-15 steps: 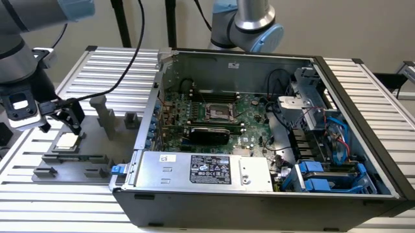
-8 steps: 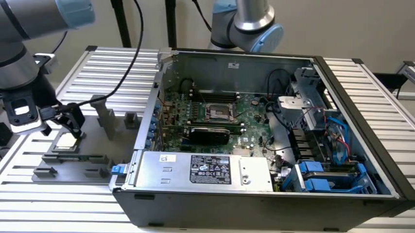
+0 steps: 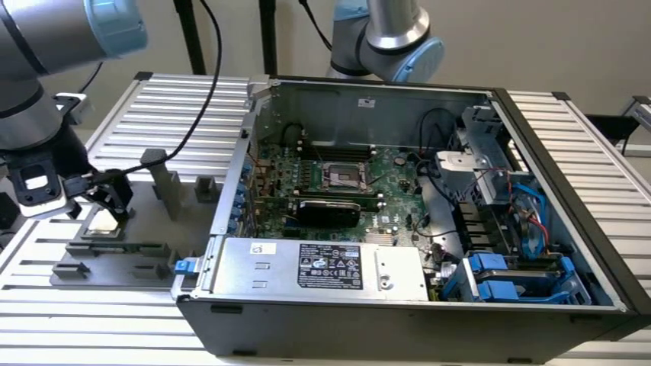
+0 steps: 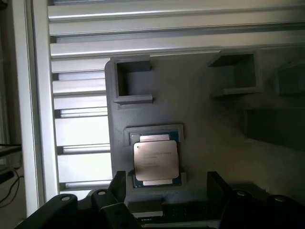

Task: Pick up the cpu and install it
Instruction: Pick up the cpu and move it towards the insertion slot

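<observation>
We are at the pick-up step, with nothing lifted yet. The gripper (image 4: 167, 187) hangs low over the grey fixture plate (image 4: 205, 129) on the exterior view's left, its two dark fingers (image 4: 119, 183) spread wide and holding nothing. The cpu (image 4: 156, 161) lies flat, silver top up, seated in a shallow recessed nest on that plate. It sits between the fingers but closer to one than the other, and we see no contact with either. The socket (image 3: 346, 175) meant for it sits on the motherboard (image 3: 392, 183) inside the computer case (image 3: 407, 324), toward the exterior view's right and well apart from the chip.

In our judgement, a clean grasp calls for centring the jaws on the chip, bringing the tips level with its thin edges, and closing gently and squarely. The nest's raised lip leaves little room beside the chip, so a skewed approach could tilt it or catch the rim.

The plate rests on a ribbed aluminium table (image 3: 580, 137) of parallel slats and also carries upright blocks (image 3: 163, 179) and empty pockets (image 4: 131, 81). The case lies on its side with the lid off and the power supply (image 3: 325, 267) along its near wall. A second robot arm (image 3: 392, 38) stands at the far side, against a plain pale wall (image 3: 549, 46).
</observation>
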`<action>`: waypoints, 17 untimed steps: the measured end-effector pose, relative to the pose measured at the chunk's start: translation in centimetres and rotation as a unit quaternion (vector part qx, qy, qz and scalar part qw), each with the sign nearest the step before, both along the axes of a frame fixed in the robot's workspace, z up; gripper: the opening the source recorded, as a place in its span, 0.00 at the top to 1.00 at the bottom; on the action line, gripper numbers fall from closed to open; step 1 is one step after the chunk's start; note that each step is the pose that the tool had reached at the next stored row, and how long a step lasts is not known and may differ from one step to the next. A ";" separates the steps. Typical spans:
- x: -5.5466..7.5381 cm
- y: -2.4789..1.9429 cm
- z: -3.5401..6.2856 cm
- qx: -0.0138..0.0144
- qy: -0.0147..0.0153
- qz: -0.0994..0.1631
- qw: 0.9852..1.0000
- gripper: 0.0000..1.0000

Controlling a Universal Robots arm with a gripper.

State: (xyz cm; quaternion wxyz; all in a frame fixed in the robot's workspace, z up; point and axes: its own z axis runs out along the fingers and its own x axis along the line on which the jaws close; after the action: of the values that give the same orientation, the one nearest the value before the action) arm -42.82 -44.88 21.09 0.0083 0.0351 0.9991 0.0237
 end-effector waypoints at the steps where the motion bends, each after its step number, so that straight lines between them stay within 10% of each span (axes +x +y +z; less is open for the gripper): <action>1: 0.0 0.03 -0.17 0.001 0.000 0.000 1.000 0.22; 9: 0.0 0.44 -1.38 0.011 0.000 0.000 1.000 0.22; 17: -0.3 0.60 -2.03 0.012 0.001 0.000 1.000 0.22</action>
State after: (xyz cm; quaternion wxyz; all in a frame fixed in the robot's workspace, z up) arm -43.07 -44.28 19.06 0.0070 0.0353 0.9987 0.0355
